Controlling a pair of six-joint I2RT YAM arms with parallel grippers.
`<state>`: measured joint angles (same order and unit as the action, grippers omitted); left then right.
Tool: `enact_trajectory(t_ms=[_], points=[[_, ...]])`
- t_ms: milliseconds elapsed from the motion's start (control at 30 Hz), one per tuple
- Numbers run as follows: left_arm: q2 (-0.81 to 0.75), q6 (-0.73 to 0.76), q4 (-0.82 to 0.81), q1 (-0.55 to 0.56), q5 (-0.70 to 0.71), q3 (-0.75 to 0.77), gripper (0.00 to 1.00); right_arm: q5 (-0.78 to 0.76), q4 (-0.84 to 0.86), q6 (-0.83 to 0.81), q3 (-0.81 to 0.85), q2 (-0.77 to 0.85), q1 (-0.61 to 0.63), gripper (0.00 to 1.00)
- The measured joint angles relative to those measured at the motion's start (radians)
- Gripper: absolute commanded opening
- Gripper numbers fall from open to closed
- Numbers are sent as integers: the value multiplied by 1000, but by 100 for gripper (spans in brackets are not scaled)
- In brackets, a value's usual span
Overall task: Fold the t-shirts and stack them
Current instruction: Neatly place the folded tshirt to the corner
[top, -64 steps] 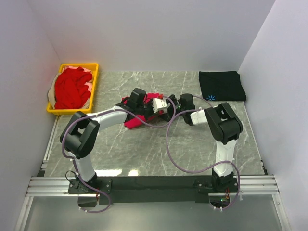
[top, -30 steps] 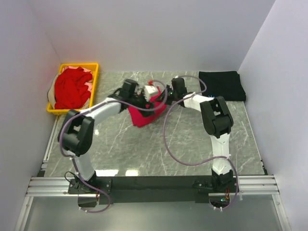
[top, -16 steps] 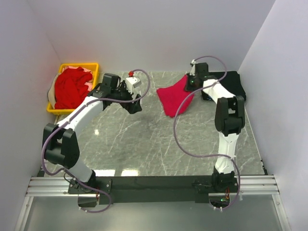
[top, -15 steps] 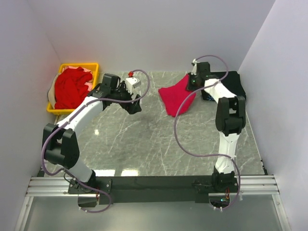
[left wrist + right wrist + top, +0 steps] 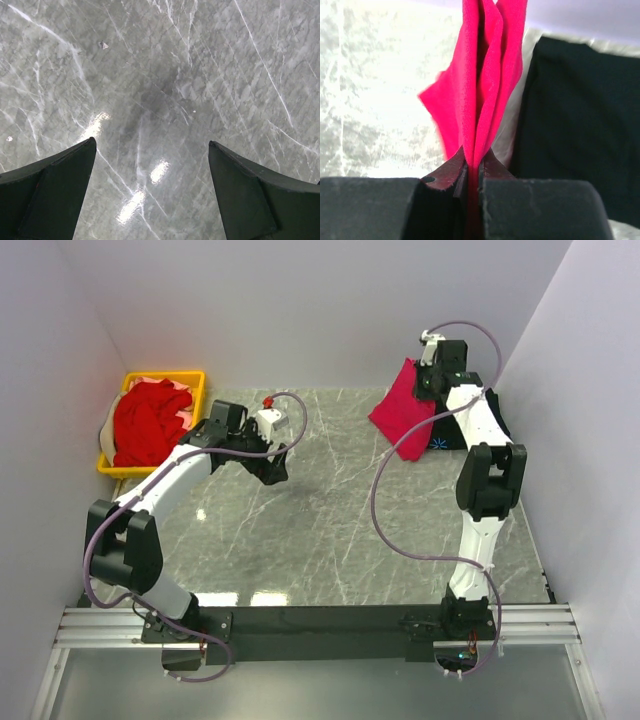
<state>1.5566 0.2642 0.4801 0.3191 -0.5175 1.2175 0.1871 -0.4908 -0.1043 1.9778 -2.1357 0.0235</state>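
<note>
A folded bright red t-shirt (image 5: 403, 410) hangs in the air at the back right, pinched at its upper corner by my right gripper (image 5: 428, 378), which is shut on it. The right wrist view shows the red cloth (image 5: 485, 80) clamped between the jaws, with the folded black t-shirt (image 5: 580, 120) lying on the table behind it. In the top view the black t-shirt (image 5: 458, 432) sits partly hidden by the red one and the arm. My left gripper (image 5: 275, 468) hovers open over bare marble at the left centre, its fingers (image 5: 55, 190) wide apart with nothing between them.
A yellow basket (image 5: 200, 425) at the back left holds a heap of red t-shirts (image 5: 148, 425). White walls close in the table on three sides. The arm bases stand on a rail (image 5: 320, 625) at the near edge.
My right gripper has carried the red t-shirt up and to the right, over the black one. The left gripper let go of it, opened fully and drew back left.
</note>
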Motion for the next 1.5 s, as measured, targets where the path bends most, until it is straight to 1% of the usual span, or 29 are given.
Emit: enact_trajectory(t_ms=[167,433,700,1200,1500], points=[[1,2,7,0,1,0,100,-7,-19,-13,64,-1,-2,0],[13,2,19,0,1,1,99,-11,-53,-12,103,-8,-10,0],[31,2,20,0,1,15,99,16,-64,21,144,-9,-61,0],[47,3,23,0,0,27,99,25,-42,50,148,-30,-137,0],[89,7,40,0,-1,47,99,24,-5,-30,148,-111,-214,0]])
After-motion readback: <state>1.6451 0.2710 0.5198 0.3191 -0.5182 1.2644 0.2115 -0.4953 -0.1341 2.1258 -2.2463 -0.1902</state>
